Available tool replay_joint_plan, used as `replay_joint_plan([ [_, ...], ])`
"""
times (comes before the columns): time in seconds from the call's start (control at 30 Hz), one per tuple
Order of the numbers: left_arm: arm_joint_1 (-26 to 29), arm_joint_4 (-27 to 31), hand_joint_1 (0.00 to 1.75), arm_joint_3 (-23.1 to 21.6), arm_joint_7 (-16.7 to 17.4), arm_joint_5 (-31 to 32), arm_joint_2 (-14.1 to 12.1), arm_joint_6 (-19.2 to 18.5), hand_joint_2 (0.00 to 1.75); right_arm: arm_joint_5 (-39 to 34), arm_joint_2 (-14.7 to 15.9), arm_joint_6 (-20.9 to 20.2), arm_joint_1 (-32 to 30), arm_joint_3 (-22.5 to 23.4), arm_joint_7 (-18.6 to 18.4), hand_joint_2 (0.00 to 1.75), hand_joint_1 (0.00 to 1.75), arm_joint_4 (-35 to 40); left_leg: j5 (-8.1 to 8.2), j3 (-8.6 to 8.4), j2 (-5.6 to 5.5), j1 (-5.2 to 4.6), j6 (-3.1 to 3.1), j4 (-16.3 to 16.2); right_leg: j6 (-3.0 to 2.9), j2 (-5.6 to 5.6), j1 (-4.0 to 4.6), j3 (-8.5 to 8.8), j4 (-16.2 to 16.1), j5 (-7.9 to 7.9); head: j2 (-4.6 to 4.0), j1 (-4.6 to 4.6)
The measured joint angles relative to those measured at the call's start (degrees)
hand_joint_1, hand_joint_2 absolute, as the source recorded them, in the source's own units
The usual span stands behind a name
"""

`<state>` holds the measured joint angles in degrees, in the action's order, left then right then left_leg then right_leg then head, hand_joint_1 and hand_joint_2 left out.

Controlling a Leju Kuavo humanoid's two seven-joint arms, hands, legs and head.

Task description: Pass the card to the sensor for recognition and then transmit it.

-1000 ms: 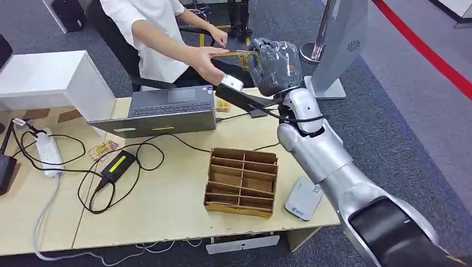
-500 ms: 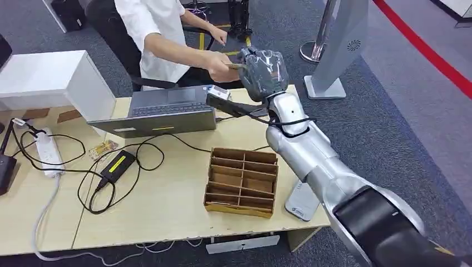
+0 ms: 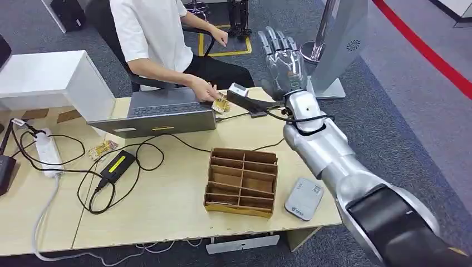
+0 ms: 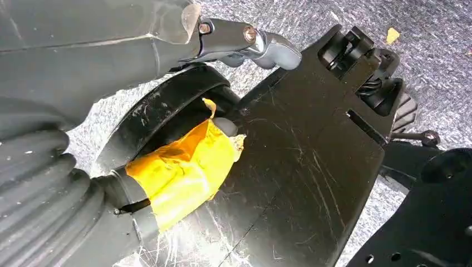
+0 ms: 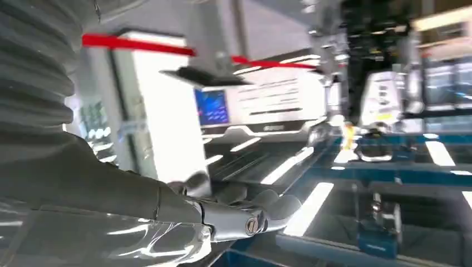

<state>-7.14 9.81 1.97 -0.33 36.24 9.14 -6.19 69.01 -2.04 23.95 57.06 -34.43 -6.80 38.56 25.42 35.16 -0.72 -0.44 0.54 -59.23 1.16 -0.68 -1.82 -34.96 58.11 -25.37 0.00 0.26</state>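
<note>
My right hand (image 3: 282,57) is raised beyond the table's far edge, fingers spread and upright, holding nothing; its thumb (image 5: 245,218) also shows in the right wrist view. A person in a white shirt (image 3: 153,33) sits behind the table, and their hand (image 3: 203,90) holds the yellowish card (image 3: 221,104) low beside the laptop. The black scanner with a white top (image 3: 240,94) is mounted on my right wrist. My left hand (image 4: 167,33) hangs by my body, thumb (image 4: 247,40) stretched out with nothing in it.
A grey laptop (image 3: 161,111) sits at the table's far side. A wooden compartment box (image 3: 242,181) is at the front, with a white card reader (image 3: 304,198) to its right. A power strip (image 3: 49,151), a black adapter (image 3: 117,166) and cables lie left. A grey stand (image 3: 339,44) rises behind.
My right hand held the card out to the person, who took it. The hand has since opened and lifted, and the person's hand has lowered the card to the table by the laptop.
</note>
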Motion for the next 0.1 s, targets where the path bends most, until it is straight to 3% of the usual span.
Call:
replay_joint_plan([
  [0.1,0.04,0.0,0.0,0.09,-0.02,-0.33,0.0,0.28,1.75,2.78,4.36,-0.89,-0.1,0.74,-1.57,1.75,0.0,-0.42,-0.02,0.02,-0.12,0.0,0.04,-0.02,0.01,-0.13,0.0,0.02,-0.01,0.0,0.02,0.02],
])
